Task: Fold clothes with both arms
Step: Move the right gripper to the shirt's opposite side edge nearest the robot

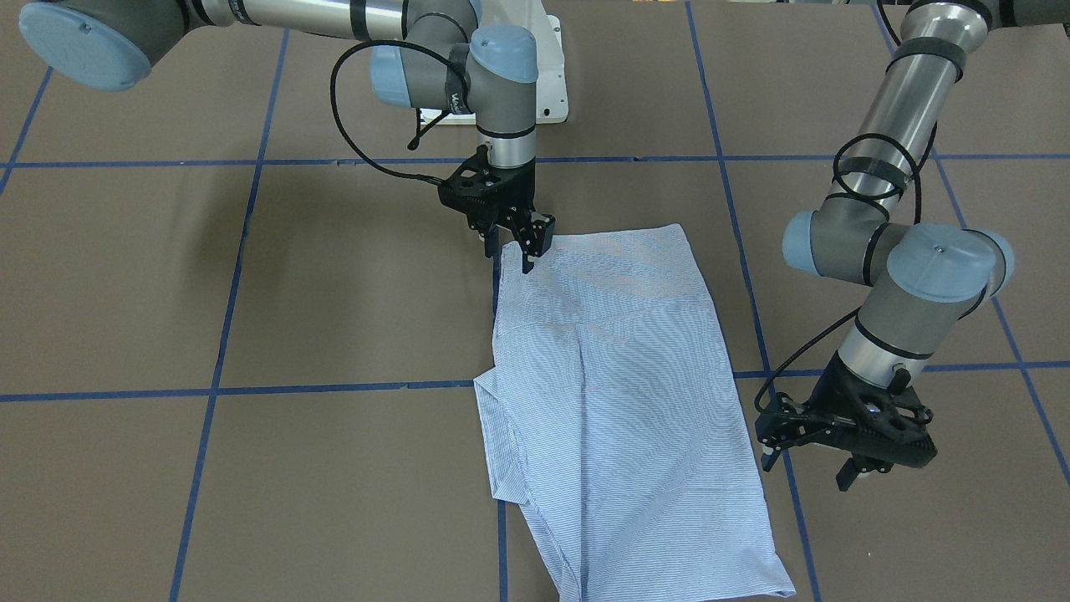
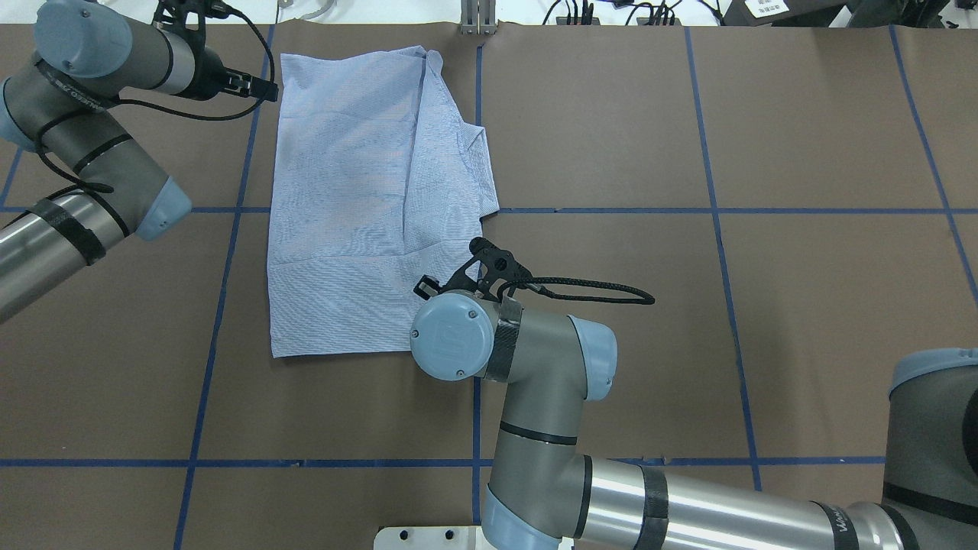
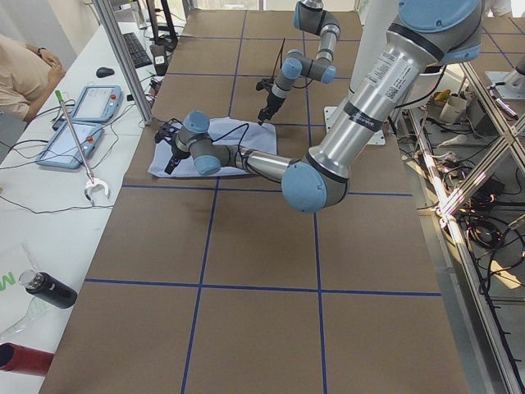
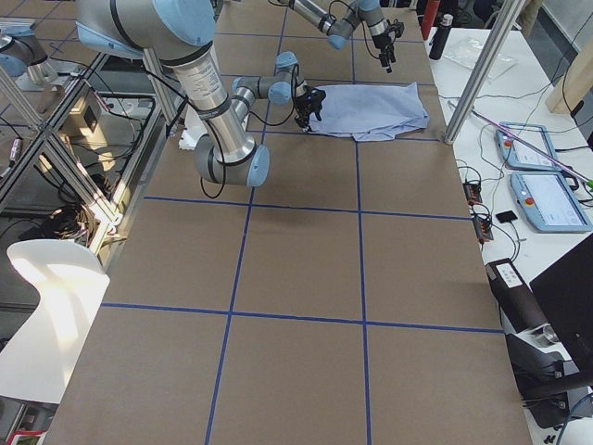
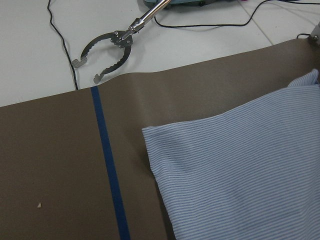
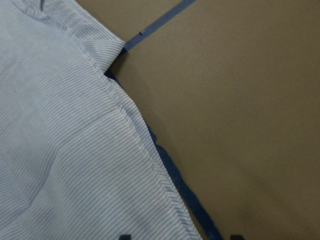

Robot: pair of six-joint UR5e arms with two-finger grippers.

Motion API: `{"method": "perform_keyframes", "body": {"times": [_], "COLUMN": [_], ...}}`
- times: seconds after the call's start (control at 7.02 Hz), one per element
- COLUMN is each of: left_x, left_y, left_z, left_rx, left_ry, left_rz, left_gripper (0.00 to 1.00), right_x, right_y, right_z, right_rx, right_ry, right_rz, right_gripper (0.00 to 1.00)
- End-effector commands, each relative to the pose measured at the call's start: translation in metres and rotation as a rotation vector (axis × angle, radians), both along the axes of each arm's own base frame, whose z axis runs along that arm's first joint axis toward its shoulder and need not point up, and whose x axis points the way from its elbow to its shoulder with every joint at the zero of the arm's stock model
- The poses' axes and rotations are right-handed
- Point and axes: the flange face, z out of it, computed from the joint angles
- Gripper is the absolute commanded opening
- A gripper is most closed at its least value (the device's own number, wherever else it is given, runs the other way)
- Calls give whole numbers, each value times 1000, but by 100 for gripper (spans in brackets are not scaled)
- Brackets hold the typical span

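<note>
Right gripper hovers with jaws spread at the 11 o'clock corner of the shirt in the front-facing view. The left gripper, also spread and empty, hangs apart from the shirt at 4 o'clock.

Overhead, the shirt lies flat on the table, folded into a long panel. The left gripper sits just beside its 11 o'clock corner and the right one over its 5 o'clock corner.

The left wrist view shows a loose corner of cloth, with a blue tape line at 9 o'clock. The right wrist view shows a hemmed edge running diagonally.

The cloth looks light, limp and apt to slide, so it is best pinched at corners through every layer. Counted: one shirt, two grippers.
</note>
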Motion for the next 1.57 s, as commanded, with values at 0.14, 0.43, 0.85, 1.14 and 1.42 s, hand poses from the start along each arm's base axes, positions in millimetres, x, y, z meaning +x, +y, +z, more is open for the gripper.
{"method": "perform_keyframes", "body": {"times": [0.14,0.43,0.85,1.14,1.42], "left_x": [-1,-1,0,-1,-1], "left_y": [0,0,0,0,0], "left_z": [0,0,-1,-1,-1], "left_rx": [1,0,2,2,2], "left_ry": [1,1,2,2,2], "left_rz": [-2,0,1,0,0], "left_gripper": [100,100,100,100,100], "right_x": [-7,-11,-14,-16,-20], "right_y": [4,8,12,17,24], "right_z": [7,10,9,9,8], "right_rx": [-1,7,10,10,30], "right_ry": [16,28,27,27,33], "right_rz": [-4,-1,-5,-12,-3], "right_gripper": [70,69,61,57,39]}}
